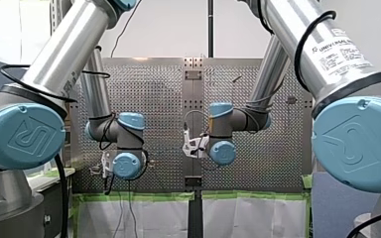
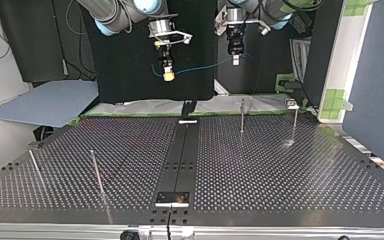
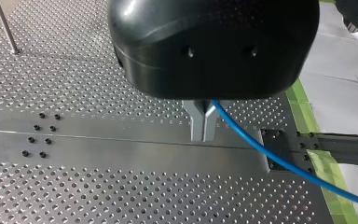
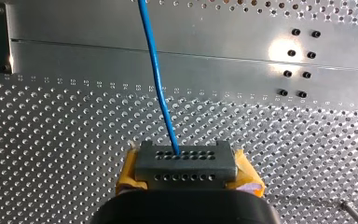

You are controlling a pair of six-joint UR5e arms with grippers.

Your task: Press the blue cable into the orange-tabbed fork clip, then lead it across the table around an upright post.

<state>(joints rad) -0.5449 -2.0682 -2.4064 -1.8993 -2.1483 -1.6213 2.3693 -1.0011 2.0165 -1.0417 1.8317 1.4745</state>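
Over the perforated table (image 2: 280, 165), before a black backdrop (image 2: 120, 65), both arms hang raised. My left gripper (image 3: 204, 135) and my right gripper (image 4: 186, 163) each pinch the blue cable (image 4: 160, 93).

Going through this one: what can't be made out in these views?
- Fork clip: no view shows an orange tab.
- Cable: both wrist views cut it off at an edge. In the front view it is hidden behind the wrists.
- Cable's loose end: in the top view it is too thin to follow against the dark backdrop beside the right gripper.
- Post: the right wrist view cuts it off at the corner.
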